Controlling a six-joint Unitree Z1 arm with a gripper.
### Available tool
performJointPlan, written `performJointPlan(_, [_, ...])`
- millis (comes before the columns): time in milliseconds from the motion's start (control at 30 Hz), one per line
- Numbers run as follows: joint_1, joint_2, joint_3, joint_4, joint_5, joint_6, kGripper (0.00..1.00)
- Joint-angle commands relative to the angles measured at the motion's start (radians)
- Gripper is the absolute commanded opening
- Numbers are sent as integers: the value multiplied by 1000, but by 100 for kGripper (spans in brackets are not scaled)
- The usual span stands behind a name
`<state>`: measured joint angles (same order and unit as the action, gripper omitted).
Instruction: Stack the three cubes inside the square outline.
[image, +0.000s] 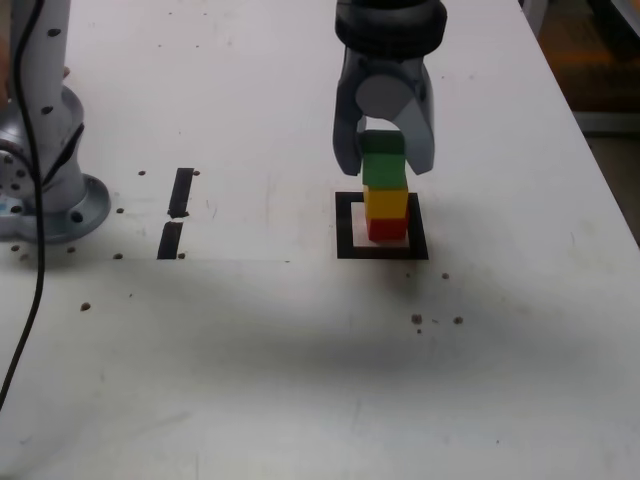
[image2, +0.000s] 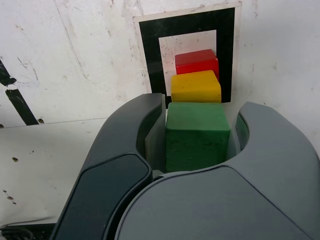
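A stack of three cubes stands inside the square outline (image: 346, 226) (image2: 150, 60). The red cube (image: 387, 229) (image2: 196, 62) is at the bottom, the yellow cube (image: 386, 203) (image2: 195, 87) sits on it, and the green cube (image: 383, 160) (image2: 197, 135) is on top. My gripper (image: 383, 166) (image2: 200, 107) comes down from above with one jaw on each side of the green cube and is shut on it. The stack stands toward the outline's right side in the exterior view.
The arm's grey base (image: 50, 195) stands at the exterior view's left, with a black cable (image: 28, 300) running down from it. Two short black strips (image: 181, 190) (image: 170, 240) lie between base and outline. The table's edge (image: 600, 170) runs along the right.
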<state>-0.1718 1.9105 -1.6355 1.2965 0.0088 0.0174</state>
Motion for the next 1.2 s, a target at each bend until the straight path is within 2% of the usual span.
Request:
performJointPlan(0, [2,-9,2,-7,-3,-1,52])
performJointPlan(300, [2,-15,13,-20,-10,2,65])
performJointPlan(500, [2,-29,20,-18,-1,2,75])
performJointPlan(633, [2,-61,21,5,26,-9,85])
performJointPlan(800, [2,-143,34,51,89,-48,96])
performJointPlan(933, [4,-224,91,60,131,-78,99])
performJointPlan(1167, [30,-356,298,21,150,-134,100])
